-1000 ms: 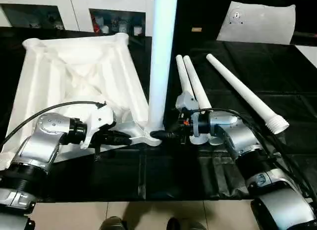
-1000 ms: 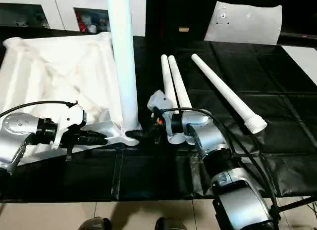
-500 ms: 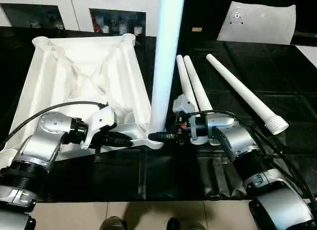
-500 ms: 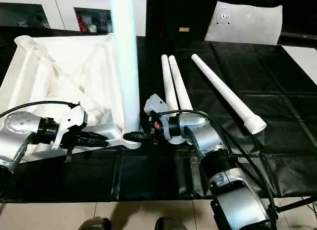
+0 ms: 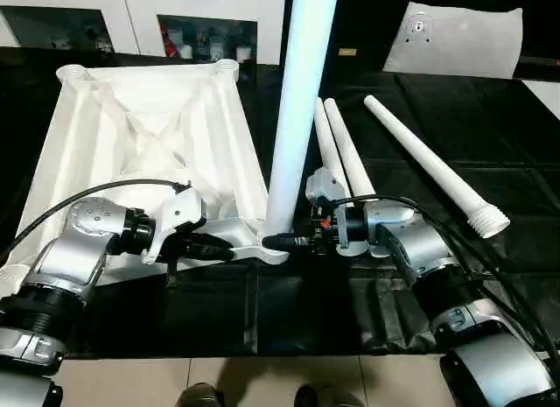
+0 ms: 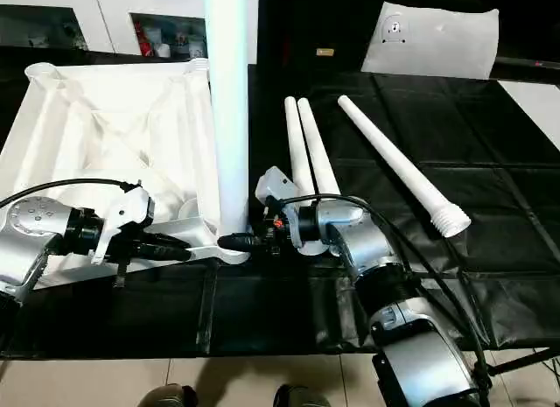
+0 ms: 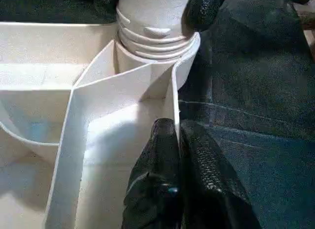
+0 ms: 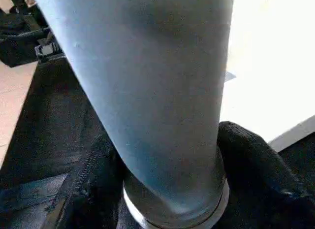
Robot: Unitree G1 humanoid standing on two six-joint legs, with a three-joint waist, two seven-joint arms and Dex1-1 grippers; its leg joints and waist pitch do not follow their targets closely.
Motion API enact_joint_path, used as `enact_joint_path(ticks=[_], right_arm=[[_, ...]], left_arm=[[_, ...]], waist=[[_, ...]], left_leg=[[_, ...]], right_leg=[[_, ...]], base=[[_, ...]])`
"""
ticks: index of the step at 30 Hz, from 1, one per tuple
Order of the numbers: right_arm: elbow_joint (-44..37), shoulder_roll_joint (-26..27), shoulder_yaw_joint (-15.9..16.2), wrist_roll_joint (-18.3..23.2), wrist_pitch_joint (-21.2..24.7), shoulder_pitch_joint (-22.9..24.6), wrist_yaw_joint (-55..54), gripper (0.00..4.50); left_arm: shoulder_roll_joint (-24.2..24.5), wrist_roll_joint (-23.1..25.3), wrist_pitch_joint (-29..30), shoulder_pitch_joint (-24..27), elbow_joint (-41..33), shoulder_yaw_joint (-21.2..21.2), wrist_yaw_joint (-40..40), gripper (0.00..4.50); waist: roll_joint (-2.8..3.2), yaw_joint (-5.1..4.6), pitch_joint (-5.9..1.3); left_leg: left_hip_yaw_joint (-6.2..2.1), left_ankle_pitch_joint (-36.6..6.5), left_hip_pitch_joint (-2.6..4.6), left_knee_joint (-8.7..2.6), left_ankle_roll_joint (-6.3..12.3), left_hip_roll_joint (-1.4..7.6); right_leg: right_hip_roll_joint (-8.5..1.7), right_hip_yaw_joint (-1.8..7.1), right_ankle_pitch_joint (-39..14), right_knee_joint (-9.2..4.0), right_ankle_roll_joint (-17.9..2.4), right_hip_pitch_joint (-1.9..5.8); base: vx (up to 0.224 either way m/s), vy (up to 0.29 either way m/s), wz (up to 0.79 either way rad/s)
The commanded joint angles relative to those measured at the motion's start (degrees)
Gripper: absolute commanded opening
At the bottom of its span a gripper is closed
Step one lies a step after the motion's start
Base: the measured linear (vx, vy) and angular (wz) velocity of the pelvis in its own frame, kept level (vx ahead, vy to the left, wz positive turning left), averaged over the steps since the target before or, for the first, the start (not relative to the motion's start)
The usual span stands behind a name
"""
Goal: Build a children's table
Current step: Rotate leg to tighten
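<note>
I counted one tabletop [image 5: 149,153] lying ribs-up on the black-covered desk [image 5: 490,118], four legs in all: one upright leg [image 5: 297,109] standing in the near corner socket [image 5: 269,248] and three loose legs [image 5: 433,166] lying to its right. My left gripper [image 7: 178,145] had its jaws pinched tight on the tabletop's rim by that socket, while my right gripper [image 5: 282,242] clasped the upright leg's base. I could read no writing or labels anywhere.
</note>
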Motion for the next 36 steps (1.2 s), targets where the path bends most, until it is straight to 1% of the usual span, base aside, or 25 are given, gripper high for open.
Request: enact_joint_path(ticks=[1, 2, 3, 4, 5, 8, 9, 11, 12, 13, 14, 17, 18, 19, 21, 22, 25, 26, 27, 29, 30, 32, 33, 35, 36], right_arm=[[-2.0, 2.37, 0.88, -0.14, 1.25, 2.92, -4.15, 2.54], [-2.01, 2.61, 0.81, -0.21, 1.32, 3.05, -4.72, 2.54], [-2.02, 3.88, 0.44, -0.59, 1.78, 3.68, -7.78, 2.54], [-1.95, 6.69, -0.42, -0.88, 3.14, 4.87, -13.48, 2.54], [-1.95, 6.69, -0.42, -0.88, 3.14, 4.87, -13.48, 2.54], [-1.32, 11.83, -1.89, -0.75, 4.84, 6.27, -21.82, 2.54], [-1.32, 11.86, -1.9, -0.75, 4.85, 6.27, -21.85, 2.54], [-0.93, 14.56, -2.59, -0.95, 5.28, 6.75, -26.25, 2.52], [-0.06, 17.0, -3.46, -1.32, 5.69, 6.53, -31.07, 2.52], [-0.06, 17.0, -3.46, -1.32, 5.69, 6.53, -31.07, 2.51], [1.49, 19.89, -5.02, -1.33, 6.12, 5.65, -36.97, 2.51], [4.41, 24.14, -7.29, -1.62, 6.55, 3.62, -46.34, 2.49], [4.41, 24.14, -7.29, -1.62, 6.55, 3.62, -46.34, 2.49], [5.55, 26.32, -8.3, -1.88, 6.13, 2.19, -50.02, 2.49], [5.64, 27.18, -9.07, -1.45, 6.13, 1.83, -50.96, 2.49], [5.49, 27.65, -9.4, -1.56, 5.76, 1.75, -51.68, 2.49], [4.73, 27.65, -9.16, -2.09, 5.1, 2.4, -51.86, 2.49], [4.73, 27.65, -9.16, -2.09, 5.1, 2.4, -51.86, 2.49], [4.23, 27.42, -9.06, -2.39, 4.55, 2.9, -51.58, 3.05], [3.54, 27.08, -9.59, -2.02, 3.99, 3.47, -51.43, 3.21], [2.9, 26.51, -10.19, -1.65, 3.41, 3.73, -51.41, 3.28], [1.98, 24.74, -11.1, -1.38, 1.58, 3.58, -51.37, 3.54], [1.4, 23.78, -11.56, -1.05, 0.84, 3.4, -51.31, 3.54], [-0.31, 22.13, -12.35, -0.03, 0.34, 3.4, -50.21, 3.73], [-1.8, 21.04, -12.87, 0.79, 0.5, 3.56, -49.07, 3.93]], left_arm=[[-2.55, 1.91, 5.01, 1.81, -2.48, -0.75, 7.05, 0.0], [-2.77, 1.85, 5.46, 1.91, -2.76, -0.56, 7.6, 0.0], [-4.02, 1.44, 7.9, 2.41, -4.31, 0.46, 10.48, 0.0], [-7.24, 0.99, 13.13, 3.23, -7.46, 2.81, 17.46, 0.0], [-7.24, 0.99, 13.13, 3.23, -7.46, 2.81, 17.46, 0.0], [-14.24, 1.03, 21.59, 4.22, -12.55, 6.99, 30.01, 0.0], [-14.28, 1.03, 21.63, 4.22, -12.57, 7.0, 30.06, 0.0], [-18.29, 0.75, 25.56, 4.73, -15.43, 8.72, 35.52, 0.0], [-21.29, 1.67, 27.02, 4.99, -17.24, 8.79, 39.28, 0.0], [-21.29, 1.67, 27.02, 4.99, -17.24, 8.79, 39.28, 0.0], [-24.84, 2.94, 27.78, 4.79, -18.19, 9.12, 44.05, 0.0], [-30.23, 5.12, 28.71, 3.65, -18.48, 9.45, 51.36, 0.0], [-30.23, 5.12, 28.71, 3.65, -18.48, 9.45, 51.36, 0.0], [-32.75, 6.43, 28.74, 2.08, -17.66, 9.6, 55.65, 0.0], [-33.45, 6.95, 28.7, 1.55, -17.42, 9.73, 57.24, 0.0], [-33.58, 7.24, 28.99, 1.2, -17.46, 9.48, 57.61, 0.0], [-32.77, 7.86, 28.72, 1.04, -17.5, 8.55, 56.89, 0.0], [-32.77, 7.86, 28.72, 1.04, -17.5, 8.55, 56.89, 0.0], [-32.2, 7.99, 28.71, 1.23, -17.63, 8.09, 56.12, 0.0], [-31.1, 8.25, 28.19, 1.61, -17.72, 7.38, 54.81, 0.0], [-30.2, 8.42, 27.66, 2.04, -17.71, 7.06, 53.69, 0.0], [-28.4, 8.72, 26.17, 2.51, -17.17, 6.64, 51.82, 0.0], [-27.65, 8.85, 25.52, 2.51, -16.76, 6.54, 51.5, 0.0], [-26.57, 8.86, 24.2, 2.4, -15.97, 6.31, 50.67, 0.0], [-25.94, 9.02, 23.15, 2.24, -15.27, 6.16, 50.29, 0.0]], waist=[[1.16, -0.39, -3.45], [1.12, -0.41, -3.16], [1.19, -0.47, -2.95], [1.33, -0.62, -2.55], [1.17, -0.73, -2.25], [1.18, -1.22, -2.2], [1.18, -1.42, -2.31], [0.9, -1.81, -2.22], [0.71, -1.94, -2.21], [0.8, -2.01, -2.21], [0.75, -2.1, -2.29], [0.73, -2.36, -2.64], [0.77, -2.45, -2.76], [0.86, -2.31, -2.92], [0.87, -2.1, -3.26], [0.83, -1.95, -3.49], [0.84, -1.74, -3.59], [0.84, -1.77, -3.52], [1.05, -1.73, -3.6], [0.96, -1.77, -3.36], [1.18, -1.94, -3.56], [1.02, -2.39, -3.67], [1.11, -2.5, -3.96], [1.06, -2.61, -4.54], [1.04, -2.5, -4.42]], left_leg=[[-0.52, -6.17, 0.62, -3.91, 2.72, 3.64], [-0.58, -7.07, 0.54, -4.02, 2.42, 3.65], [-0.7, -9.53, 0.7, -4.3, 1.5, 3.66], [-0.91, -12.82, 0.83, -4.6, 0.37, 3.61], [-1.14, -15.73, 1.17, -4.64, -0.43, 3.45], [-1.59, -16.85, 1.1, -4.86, -0.76, 3.32], [-1.5, -16.73, 1.17, -4.82, -0.81, 3.46], [-1.54, -16.32, 0.93, -4.76, -0.18, 3.18], [-1.5, -15.89, 0.85, -4.73, 0.18, 3.11], [-1.48, -15.02, 0.8, -4.69, 0.77, 3.0], [-1.41, -14.5, 0.74, -4.63, 1.0, 2.95], [-1.23, -11.58, 0.28, -4.55, 1.76, 2.88], [-1.11, -10.71, 0.22, -4.45, 1.8, 2.86], [-0.98, -8.94, 0.16, -4.33, 2.26, 2.84], [-0.74, -6.24, 0.29, -3.97, 3.34, 2.7], [-0.67, -3.6, 0.08, -3.8, 4.39, 2.64], [-0.56, -1.07, -0.05, -3.57, 6.66, 2.57], [-0.57, -1.23, -0.11, -3.59, 6.89, 2.58], [-0.58, -2.21, 0.05, -3.62, 6.84, 2.69], [-0.61, -4.23, 0.02, -3.79, 6.18, 2.71], [-0.81, -5.63, -0.08, -3.93, 5.36, 2.67], [-1.05, -5.9, -0.48, -4.02, 4.64, 2.71], [-0.98, -5.13, -0.38, -3.83, 4.32, 2.9], [-0.73, -2.18, -0.19, -3.36, 5.25, 2.71], [-0.65, -0.97, -0.34, -3.28, 6.14, 2.67]], right_leg=[[-5.26, 3.43, -6.77, -3.42, -15.1, 3.14], [-5.26, 3.45, -8.05, -3.6, -14.97, 3.01], [-5.41, 3.52, -12.44, -4.06, -14.25, 3.06], [-5.41, 3.48, -18.84, -4.67, -13.0, 2.82], [-5.56, 3.39, -25.99, -5.6, -11.12, 2.5], [-5.6, 3.33, -30.59, -6.12, -8.65, 2.53], [-5.63, 3.5, -30.07, -6.03, -8.7, 2.44], [-5.49, 3.47, -30.65, -6.27, -8.09, 2.36], [-5.4, 3.51, -30.36, -6.29, -7.96, 2.35], [-5.34, 3.58, -29.77, -6.38, -7.76, 2.23], [-5.26, 3.59, -29.22, -6.27, -7.7, 2.25], [-4.94, 3.47, -24.32, -5.89, -7.66, 2.39], [-4.89, 3.56, -22.43, -5.65, -7.98, 2.41], [-4.72, 3.57, -18.38, -5.32, -8.52, 2.46], [-4.57, 3.54, -11.53, -4.67, -9.85, 2.7], [-4.51, 3.53, -6.55, -4.11, -10.77, 3.03], [-4.58, 3.42, -0.8, -3.58, -12.55, 3.32], [-4.61, 3.39, -1.03, -3.62, -12.72, 3.36], [-4.7, 3.34, -2.61, -3.79, -12.9, 3.37], [-4.72, 3.33, -6.01, -4.2, -12.41, 3.33], [-4.71, 3.25, -8.58, -4.35, -11.55, 3.57], [-4.92, 3.24, -9.37, -4.39, -10.89, 3.92], [-5.03, 3.24, -8.49, -4.33, -11.04, 3.73], [-4.75, 3.45, -2.82, -3.53, -12.51, 3.83], [-4.76, 3.39, -0.19, -3.35, -13.42, 3.8]], base=[[0.0, 0.0, 0.0], [0.0, 0.0, 0.0], [0.0, 0.0, 0.0], [0.0, 0.0, 0.0], [0.0, 0.0, 0.0], [0.0, 0.0, 0.0], [0.0, 0.0, 0.0], [0.0, 0.0, 0.0], [0.0, 0.0, 0.0], [0.0, 0.0, 0.0], [0.0, 0.0, 0.0], [0.0, 0.0, 0.0], [0.0, 0.0, 0.0], [0.051, -0.001, 0.04], [0.058, -0.001, 0.06], [0.065, 0.001, 0.04], [0.022, 0.0, 0.01], [0.0, 0.0, 0.0], [0.0, 0.0, 0.0], [0.0, 0.0, 0.0], [0.0, 0.0, 0.0], [0.0, 0.0, 0.0], [0.0, 0.0, 0.0], [0.0, 0.0, 0.0], [0.0, 0.0, 0.0]])
